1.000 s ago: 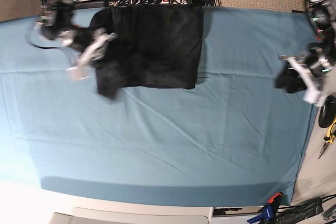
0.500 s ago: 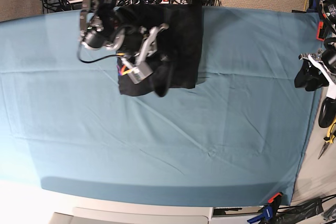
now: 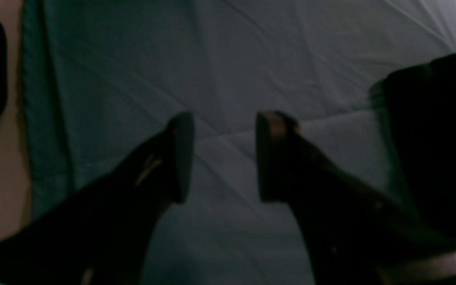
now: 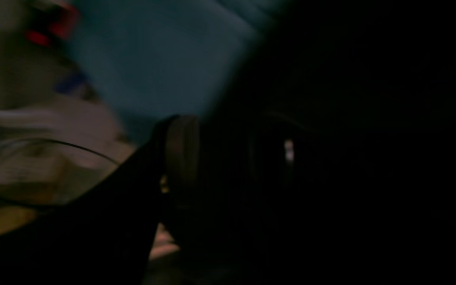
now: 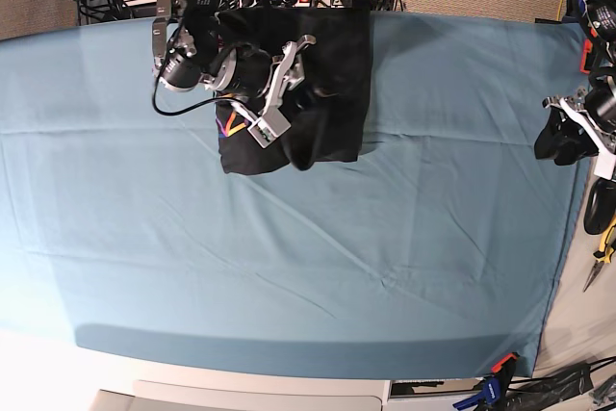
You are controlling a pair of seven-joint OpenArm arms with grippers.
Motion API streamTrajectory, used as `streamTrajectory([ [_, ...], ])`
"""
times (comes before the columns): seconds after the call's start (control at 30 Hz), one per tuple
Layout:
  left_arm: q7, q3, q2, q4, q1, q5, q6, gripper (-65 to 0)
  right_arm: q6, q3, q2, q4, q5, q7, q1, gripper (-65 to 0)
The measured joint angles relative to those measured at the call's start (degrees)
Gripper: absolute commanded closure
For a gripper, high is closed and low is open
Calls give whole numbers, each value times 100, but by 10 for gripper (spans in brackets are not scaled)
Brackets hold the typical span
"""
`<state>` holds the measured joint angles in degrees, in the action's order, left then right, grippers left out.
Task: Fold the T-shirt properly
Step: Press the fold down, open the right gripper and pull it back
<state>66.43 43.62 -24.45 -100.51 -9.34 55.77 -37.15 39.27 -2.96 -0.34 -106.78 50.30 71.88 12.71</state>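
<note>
– What is seen from the base view?
– The T-shirt (image 5: 313, 93) is laid folded at the far edge of the teal table cover (image 5: 289, 257), the right gripper (image 5: 279, 93) spread above it.
– And the wrist views?
– The left gripper (image 3: 220, 158) is held apart over bare cover; the right view is too dark.

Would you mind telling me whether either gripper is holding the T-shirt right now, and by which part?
The left gripper holds nothing; its jaws gape over bare cloth. The right gripper sits over the T-shirt, but any grip cannot be told.
</note>
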Motion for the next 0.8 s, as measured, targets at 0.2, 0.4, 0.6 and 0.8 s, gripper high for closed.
streamTrajectory([
  [0.2, -2, 0, 0, 0, 0, 2, 0, -258, 24, 0, 0, -2, 1276, 717, -116, -263],
  [0.4, 0, 0, 0, 0, 0, 0, 0, -258, 22, 0, 2, -2, 1279, 721, -175, -263],
  [0.6, 0, 0, 0, 0, -2, 9, 0, -258, 24, 310, -4, -48, 1281, 772, -175, -262],
  [0.8, 0, 0, 2, 0, -70, 52, 0, -258, 46, 1908, -2, -815, 1519, 621, -149, -243],
])
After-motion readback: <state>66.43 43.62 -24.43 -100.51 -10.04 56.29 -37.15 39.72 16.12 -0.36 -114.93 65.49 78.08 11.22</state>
